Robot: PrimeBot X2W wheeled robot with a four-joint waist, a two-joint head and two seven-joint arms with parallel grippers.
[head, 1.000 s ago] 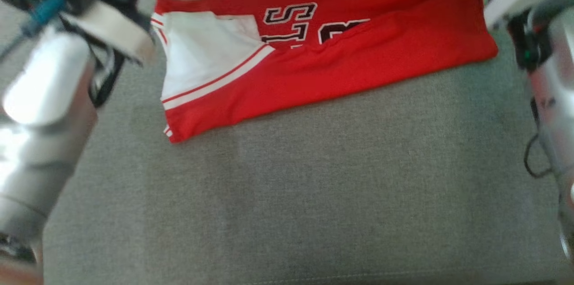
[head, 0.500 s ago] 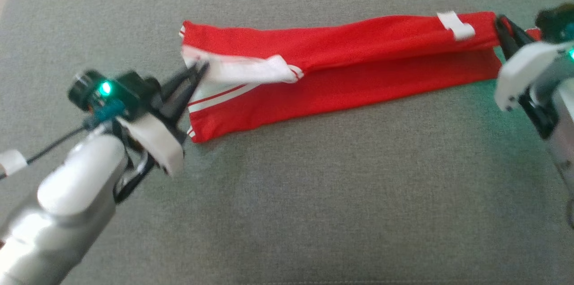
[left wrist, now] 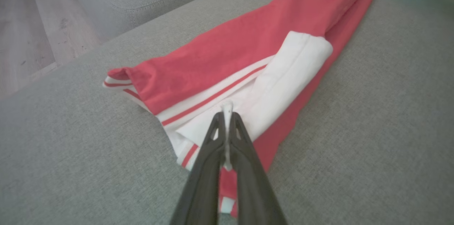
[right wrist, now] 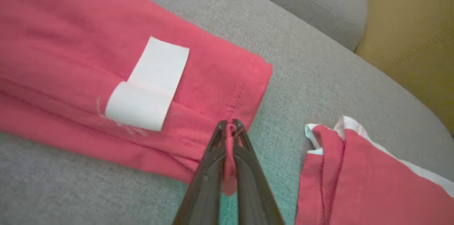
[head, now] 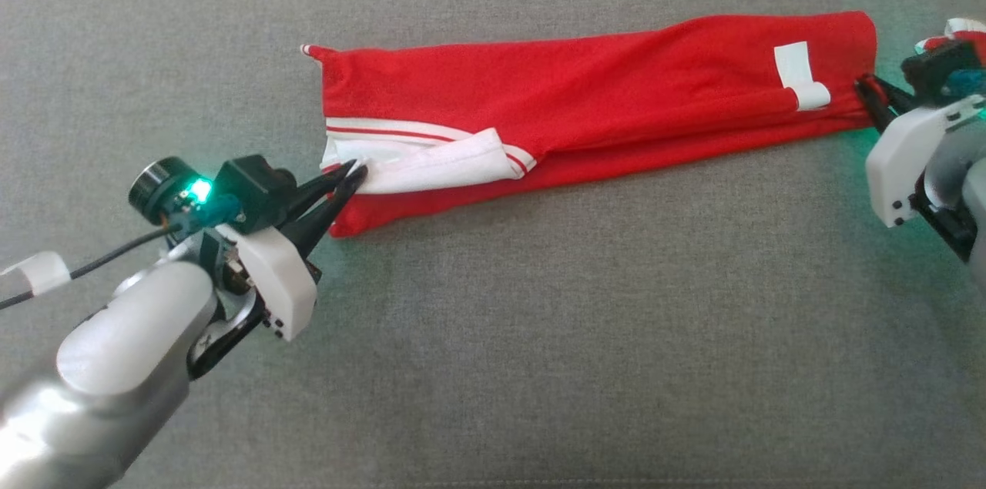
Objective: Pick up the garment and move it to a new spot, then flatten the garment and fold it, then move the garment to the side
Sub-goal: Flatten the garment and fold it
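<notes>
Half a second on, the folded upper layer of the red garment [head: 616, 104] had settled flatter and spread wider toward the far edge of the sofa [head: 539, 358], while the left claw [head: 356, 172] had drawn nearer the near edge. The garment lay as a long band across the far half of the grey seat. Its right end was near the right edge and its left end short of the left edge, beyond which wooden floor [left wrist: 28, 33] showed. The left claw was clamped on the white panel [head: 439, 165] at the band's left end. The right claw [head: 864, 85] pinched the red hem at the right end, near a white label [head: 797, 73]. A separate red-and-white cloth [right wrist: 354, 182] lay just beside that claw, apart from the hem.
</notes>
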